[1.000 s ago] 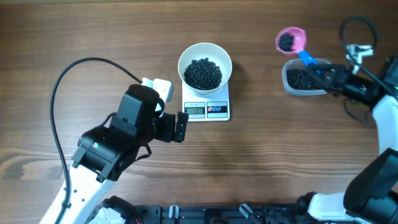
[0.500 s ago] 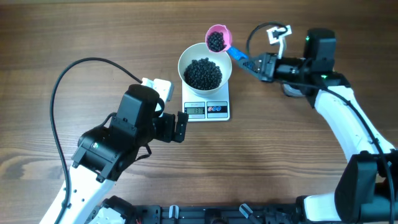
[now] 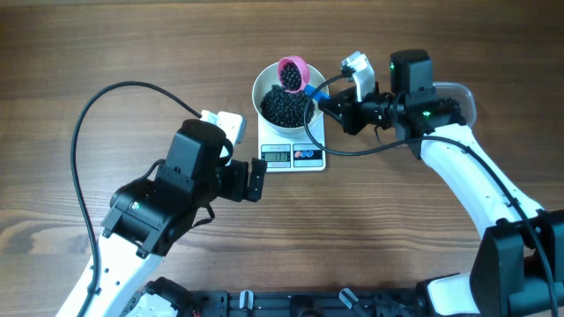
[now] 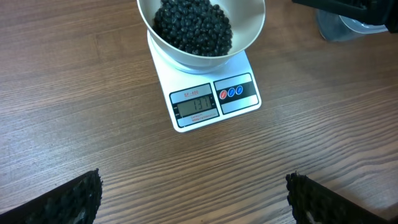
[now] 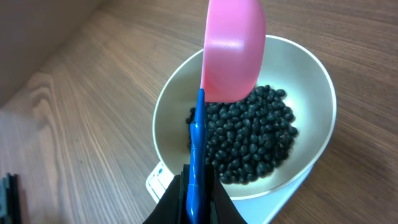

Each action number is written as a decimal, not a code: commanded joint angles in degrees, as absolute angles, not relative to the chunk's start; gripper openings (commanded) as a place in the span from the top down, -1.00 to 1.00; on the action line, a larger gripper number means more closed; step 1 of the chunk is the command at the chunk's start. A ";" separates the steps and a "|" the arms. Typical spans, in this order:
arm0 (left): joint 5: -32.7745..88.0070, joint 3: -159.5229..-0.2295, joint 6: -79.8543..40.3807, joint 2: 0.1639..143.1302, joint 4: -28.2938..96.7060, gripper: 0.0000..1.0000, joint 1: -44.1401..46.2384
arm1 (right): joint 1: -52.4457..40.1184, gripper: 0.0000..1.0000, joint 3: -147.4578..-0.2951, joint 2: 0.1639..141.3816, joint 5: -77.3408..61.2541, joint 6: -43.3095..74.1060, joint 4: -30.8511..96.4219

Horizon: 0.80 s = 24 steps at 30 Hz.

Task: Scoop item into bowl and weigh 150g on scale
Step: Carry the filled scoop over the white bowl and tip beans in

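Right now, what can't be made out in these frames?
The scale readout: too small overhead, digits blurred in the left wrist view.
The scoop load: right wrist view shows only its underside; overhead too small to gauge.
The clear tub: mostly under the right arm overhead, cut by the top edge in the left wrist view.
The scale body, right wrist view: the bowl covers all but a corner.

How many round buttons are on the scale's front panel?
3. They sit in a row right of the display on the scale: a red button nearest it, then two blue ones. None looks hidden.
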<state>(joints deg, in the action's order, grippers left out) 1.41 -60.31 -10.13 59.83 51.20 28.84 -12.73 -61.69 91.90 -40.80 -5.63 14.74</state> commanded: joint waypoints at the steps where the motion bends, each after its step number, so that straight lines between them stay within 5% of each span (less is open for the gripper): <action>1: 1.65 -60.31 -9.26 59.70 51.09 -1.00 29.04 | -14.74 0.91 -62.37 90.85 -33.39 -10.70 16.27; 13: 1.65 -60.31 -9.26 59.70 51.09 -1.00 29.04 | -16.16 0.91 -62.83 89.78 -25.47 -14.98 19.16; 21: 1.65 -60.31 -9.26 59.70 51.09 -1.00 29.04 | -16.16 0.91 -63.00 89.56 -27.00 -13.47 18.70; 24: 1.65 -60.31 -9.26 59.70 51.09 -1.00 29.04 | -16.16 0.91 -63.00 89.56 -37.19 -13.30 18.46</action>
<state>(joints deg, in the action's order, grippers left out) 1.41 -60.31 -10.13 59.83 51.20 28.84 -15.92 -61.69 91.50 -29.34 -13.54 19.09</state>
